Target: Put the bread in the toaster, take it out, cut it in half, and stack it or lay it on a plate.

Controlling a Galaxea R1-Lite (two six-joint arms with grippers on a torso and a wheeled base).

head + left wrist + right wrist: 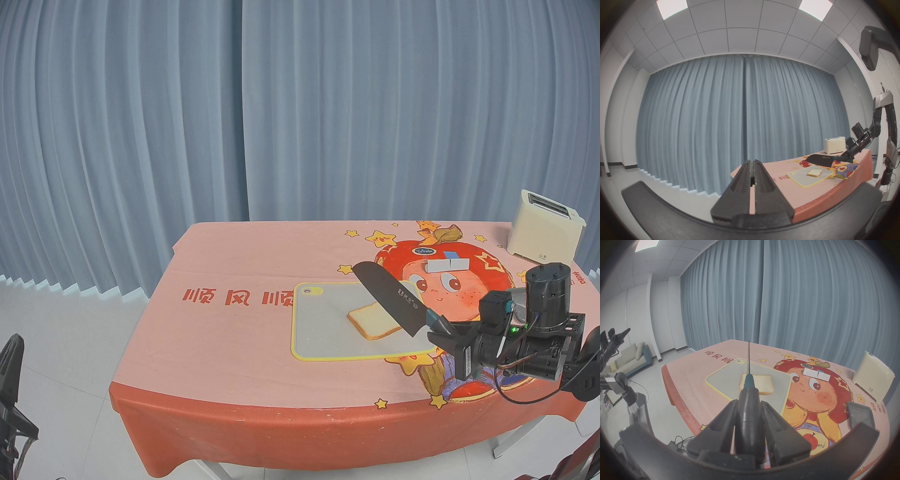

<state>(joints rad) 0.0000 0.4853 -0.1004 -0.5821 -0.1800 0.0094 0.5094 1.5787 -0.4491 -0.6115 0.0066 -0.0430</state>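
Hanging shut and empty off the near left corner of the worktop (237, 262), the left jaws are clear of the cut. By the right edge, the right jaws clamp the knife (390, 297), blade edge-down over the bread (373, 320), likely aligned to halve it. The slice lies flat on the cutting board (319, 325); the toaster (545, 228) sits at the far right corner.

The blade of your knife (395, 299) covers the right end of the bread (369, 320) in the head view, and its handle is buried in the right tool (445, 331). The table (250, 350) runs off at the right edge; you can't see down into the toaster (542, 231).
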